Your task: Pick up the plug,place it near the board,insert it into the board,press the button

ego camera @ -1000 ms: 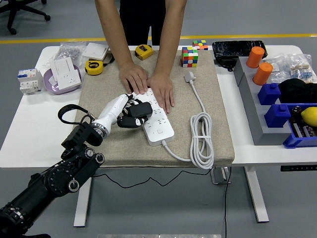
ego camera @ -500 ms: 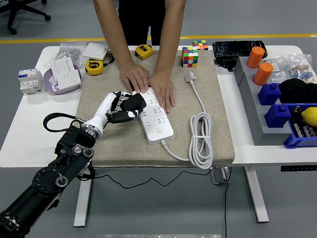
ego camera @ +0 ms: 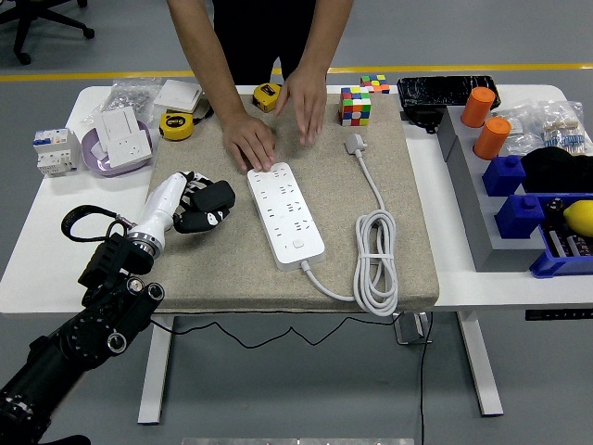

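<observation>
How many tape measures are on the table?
2. One tape measure lies off the mat's far-left corner beside the purple dish; the other sits at the far edge under the person's forearm. More may be hidden.

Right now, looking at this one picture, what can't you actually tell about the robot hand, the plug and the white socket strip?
- Left hand, head view: its curled dark fingers cover whatever they hold, so a plug can't be confirmed.
- Power strip: whether its button is on is too small to tell.
- Person's hand: hides the strip's far end.
- Right arm: outside the frame.
</observation>
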### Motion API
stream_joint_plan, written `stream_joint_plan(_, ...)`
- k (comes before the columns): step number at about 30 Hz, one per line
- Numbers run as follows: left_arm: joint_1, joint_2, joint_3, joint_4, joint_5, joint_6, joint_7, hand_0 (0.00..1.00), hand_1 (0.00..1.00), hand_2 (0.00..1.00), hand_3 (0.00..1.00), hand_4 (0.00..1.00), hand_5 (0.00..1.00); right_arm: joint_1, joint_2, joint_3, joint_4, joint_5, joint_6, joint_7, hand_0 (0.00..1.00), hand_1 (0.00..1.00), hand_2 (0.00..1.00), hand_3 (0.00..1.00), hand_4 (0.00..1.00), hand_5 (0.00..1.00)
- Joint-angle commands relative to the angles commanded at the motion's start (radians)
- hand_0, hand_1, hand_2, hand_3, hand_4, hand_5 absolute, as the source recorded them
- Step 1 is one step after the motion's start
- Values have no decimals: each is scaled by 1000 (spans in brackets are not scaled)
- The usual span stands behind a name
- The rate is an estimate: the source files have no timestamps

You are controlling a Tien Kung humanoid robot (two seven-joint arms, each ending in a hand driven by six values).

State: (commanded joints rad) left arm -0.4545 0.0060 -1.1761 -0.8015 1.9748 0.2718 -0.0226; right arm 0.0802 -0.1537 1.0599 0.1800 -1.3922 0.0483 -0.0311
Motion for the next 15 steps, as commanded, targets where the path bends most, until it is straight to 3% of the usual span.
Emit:
stream_joint_plan(4, -1, 2, -3, 4, 83, -10, 9, 691, 750, 627, 579, 654, 217, -2, -1, 9, 0, -8, 1, -2, 870, 747, 711, 683, 990, 590)
stream_joint_plan(5, -1, 2, -5, 5, 94, -12, 11, 865, 906, 789, 604, 722, 293, -2, -1, 9, 0, -7, 0, -2, 866, 747, 711, 683, 991, 590)
stream_joint_plan(10, -3, 4, -14, 11, 166, -24, 25, 865, 906, 789, 604, 722, 293, 0, 0, 5, 0, -3, 0, 0, 866, 747, 711, 683, 991, 590)
stream_joint_plan(11, -2, 4, -15, 11, 174, -26, 27, 933, 971, 850, 606, 739, 311, 0, 0, 4, 0, -2, 0, 1, 867, 746, 711, 683, 990, 589)
stream_joint_plan(15, 0, 6, -20, -3, 203, -36, 37, 933, 971, 850, 606, 739, 311, 1, 1, 4, 0, -2, 0, 1, 867, 746, 711, 683, 990, 589)
